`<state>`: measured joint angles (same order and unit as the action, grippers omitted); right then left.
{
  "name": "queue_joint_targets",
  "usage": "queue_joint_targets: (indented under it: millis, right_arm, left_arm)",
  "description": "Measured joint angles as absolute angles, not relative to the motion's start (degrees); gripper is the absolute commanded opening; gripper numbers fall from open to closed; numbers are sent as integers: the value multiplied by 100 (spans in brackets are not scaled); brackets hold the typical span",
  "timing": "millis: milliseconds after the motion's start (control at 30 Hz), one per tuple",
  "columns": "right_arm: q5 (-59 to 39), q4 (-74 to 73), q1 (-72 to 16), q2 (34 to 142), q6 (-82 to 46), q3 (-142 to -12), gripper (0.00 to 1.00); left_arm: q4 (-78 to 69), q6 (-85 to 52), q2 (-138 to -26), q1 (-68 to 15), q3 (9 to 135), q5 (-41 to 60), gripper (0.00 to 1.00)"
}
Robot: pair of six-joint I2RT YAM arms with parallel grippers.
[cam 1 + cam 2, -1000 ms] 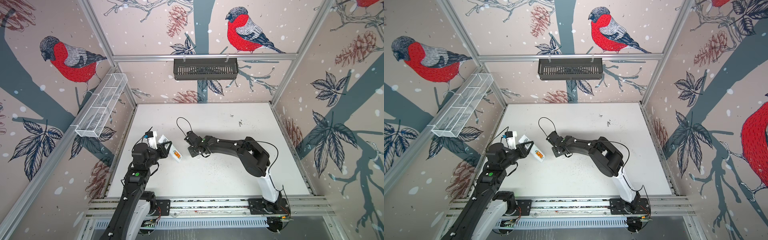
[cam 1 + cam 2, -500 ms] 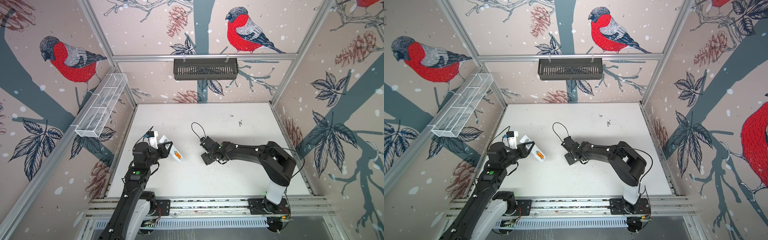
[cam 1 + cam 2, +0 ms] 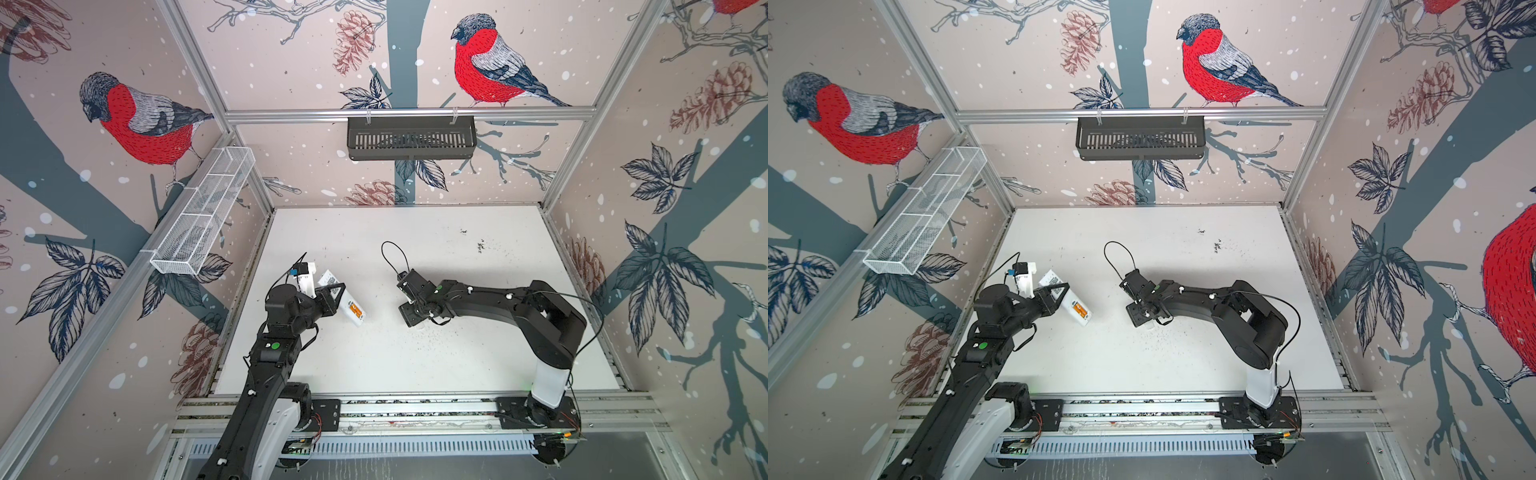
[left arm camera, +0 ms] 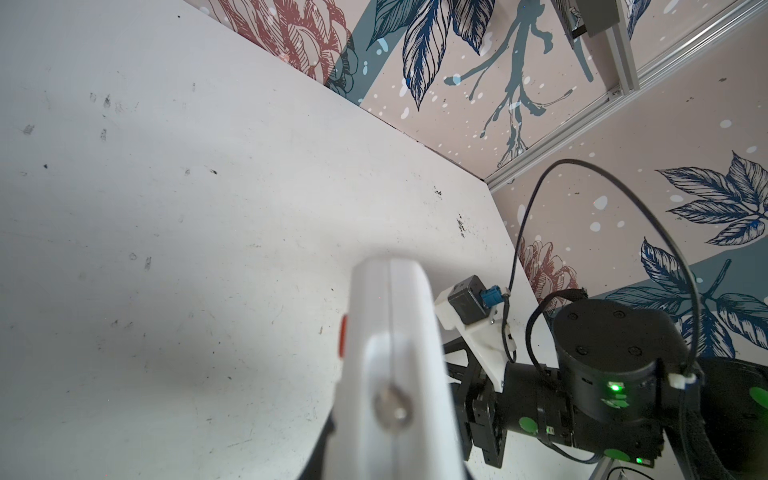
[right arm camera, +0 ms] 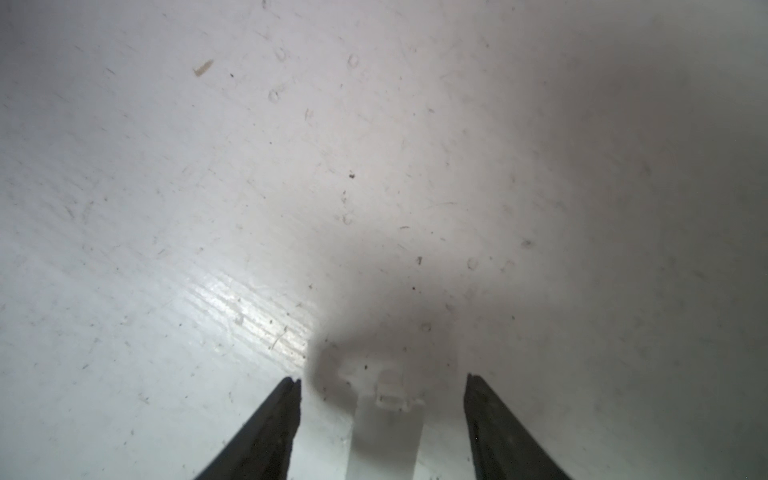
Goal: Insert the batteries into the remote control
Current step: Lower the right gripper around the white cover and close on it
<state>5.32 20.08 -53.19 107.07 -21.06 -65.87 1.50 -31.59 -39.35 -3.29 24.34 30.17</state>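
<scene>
Scuffed white counter (image 3: 415, 365) underneath. Left end effector (image 3: 333, 293) is clamped on the tilted remote control (image 3: 348, 300), batteries (image 3: 355, 310) showing in its recess. Right end effector (image 5: 381, 378) stands apart, empty, astride a white clipped cover (image 5: 386, 432); an off-centre pinch could skid it away.

A robot test cell in a lab: a scuffed white tabletop (image 3: 395, 365) is boxed in by a silver aluminium profile frame (image 3: 291, 116) and bullfinch-printed wall panels (image 3: 137, 124), with black robot arms (image 3: 272, 353) bolted to a slotted metal base rail (image 3: 415, 409).
</scene>
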Motion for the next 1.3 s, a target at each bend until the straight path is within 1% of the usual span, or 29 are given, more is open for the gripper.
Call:
queue_joint_targets:
  millis: [33,67,133,167,333,433,600,800,1000,1100,1267,1300]
  right_arm:
    - [532,2021,-5315,10742,-2108,-6613,60]
    - [530,2038,-5308,10770,-2121,-6628,58]
    - [493,2064,-5286,10812,-2126,-6632,49]
    - [495,2071,-5280,10829,-2126,-6632,47]
    - [491,2062,-5207,10840,-2187,-6635,41]
    - [495,2056,-5203,10840,-2226,-6635,34]
    - [489,2051,-5205,10836,-2224,-6641,29]
    - [451,2043,-5321,10650,-2178,-6637,27]
    - [497,1890,-5485,10379,-2001,-6604,27]
    - [482,1859,-5518,10409,-1885,-6657,28]
    - [471,1868,-5621,10746,-1697,-6840,35]
    - [471,1885,-5662,10805,-1634,-6877,39]
  left_arm:
    - [150,-3159,-3935,-329,2434,3022,0]
    - [150,-3159,-3935,-329,2432,3024,0]
    - [132,-3159,-3935,-329,2425,3044,0]
    - [117,-3159,-3940,-329,2425,3059,0]
    - [8,-3164,-3966,-329,2412,3166,0]
    - [-73,-3177,-4027,-329,2392,3271,0]
    - [-148,-3271,-4213,-342,2381,3498,0]
    - [-346,-3308,-4340,-425,2357,3640,0]
    - [-443,-3323,-4469,-467,2318,3741,0]
    - [-460,-3326,-4462,-467,2318,3741,0]
    - [-491,-3326,-4412,-467,2318,3736,0]
    - [-491,-3323,-4412,-467,2318,3736,0]
